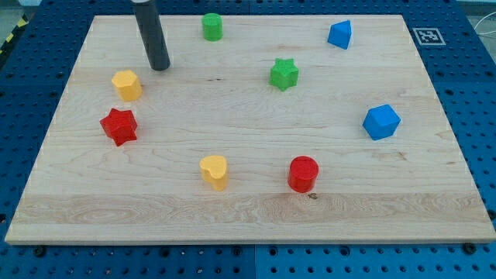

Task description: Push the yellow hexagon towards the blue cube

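Observation:
The yellow hexagon lies on the wooden board at the view's left. The blue cube lies far across the board at the view's right, a little lower than the hexagon. My tip rests on the board just up and to the right of the yellow hexagon, with a small gap between them. The dark rod rises from the tip to the view's top edge.
A red star lies just below the hexagon. A yellow heart and a red cylinder lie at the lower middle. A green star, a green cylinder and a blue triangle lie towards the top.

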`<action>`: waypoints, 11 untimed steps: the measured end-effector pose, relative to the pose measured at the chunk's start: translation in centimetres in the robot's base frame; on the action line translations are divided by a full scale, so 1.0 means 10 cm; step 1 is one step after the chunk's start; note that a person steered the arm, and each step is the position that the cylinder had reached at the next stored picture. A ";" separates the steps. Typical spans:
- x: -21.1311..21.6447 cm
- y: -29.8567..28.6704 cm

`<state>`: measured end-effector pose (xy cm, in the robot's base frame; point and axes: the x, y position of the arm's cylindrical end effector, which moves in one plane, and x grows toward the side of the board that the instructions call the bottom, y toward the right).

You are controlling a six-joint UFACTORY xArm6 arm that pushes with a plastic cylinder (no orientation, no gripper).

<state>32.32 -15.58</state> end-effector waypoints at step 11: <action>1.13 1.68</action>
